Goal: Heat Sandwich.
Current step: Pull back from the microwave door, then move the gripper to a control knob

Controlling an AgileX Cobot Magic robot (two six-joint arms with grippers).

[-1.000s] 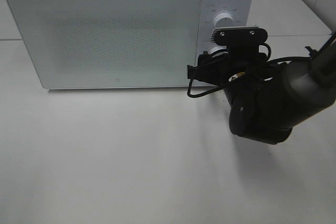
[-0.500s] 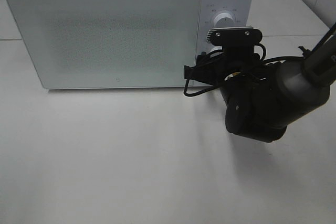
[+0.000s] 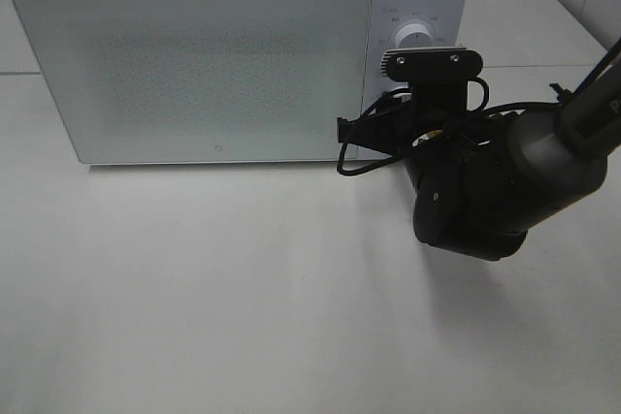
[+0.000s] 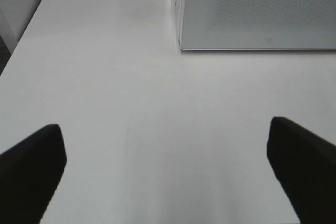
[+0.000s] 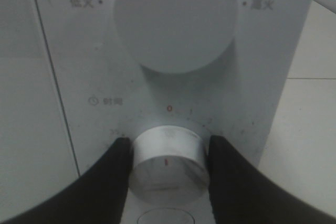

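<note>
Nearest, my left gripper (image 4: 163,129) hangs wide open over the bare table (image 4: 131,77), idle. Farther on, my right gripper (image 5: 169,144) has in the last second edged in on the microwave (image 3: 194,55) panel and narrowed its jaws until both fingers (image 5: 118,161) press the sides of the timer knob (image 5: 167,174), whose red mark sits at zero. The power knob (image 5: 176,19) above is untouched. The sandwich is nowhere in view. With the door shut it is probably inside, so turning the timer should start the heating.
</note>
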